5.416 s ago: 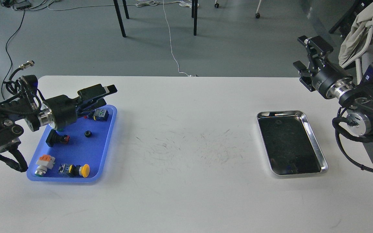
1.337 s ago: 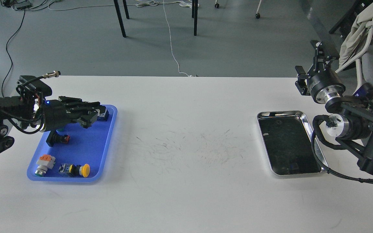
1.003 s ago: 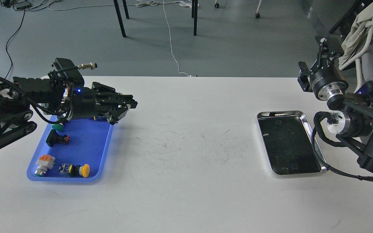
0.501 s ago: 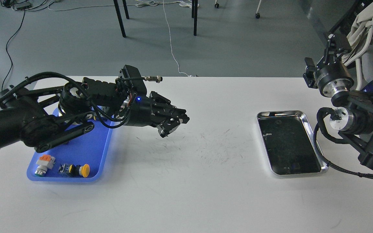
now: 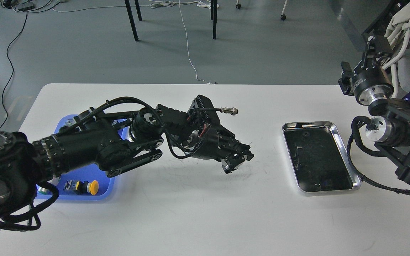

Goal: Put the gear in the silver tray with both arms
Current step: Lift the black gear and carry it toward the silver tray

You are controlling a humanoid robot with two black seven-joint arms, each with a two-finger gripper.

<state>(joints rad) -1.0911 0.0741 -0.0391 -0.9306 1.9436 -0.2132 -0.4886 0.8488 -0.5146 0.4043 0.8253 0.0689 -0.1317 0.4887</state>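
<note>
Since half a second ago, the left arm [image 5: 94, 149] has swung further across the white table [image 5: 198, 213], carrying its gripper [image 5: 238, 161] rightward to about the table's middle, closer to the silver tray [image 5: 347, 156] but short of it. The right arm [image 5: 397, 142] has drifted slightly up and to the right.

One silver tray lies flat on the right part of the table, its long axis running from the far side toward the near side, tilted a little so that the near end sits further right. Its dark bottom shows only reflections and scuffs; no part lies in it.

The left gripper points right and down, above the scuffed middle of the table. Its fingers look drawn close together at the tips. Whether the small gear sits between them cannot be told: the tips are dark and nothing can be made out there.

The right gripper [image 5: 372, 44] is raised beyond the table's far right corner, pointing up and away, well apart from the tray. Its fingers stand wide open and it holds nothing.

One blue tray [image 5: 84, 192] sits at the left, largely covered by the left arm. In its near end a yellow push button [image 5: 92, 187] is visible, with a small dark block [image 5: 70, 185] just beside it.
</note>
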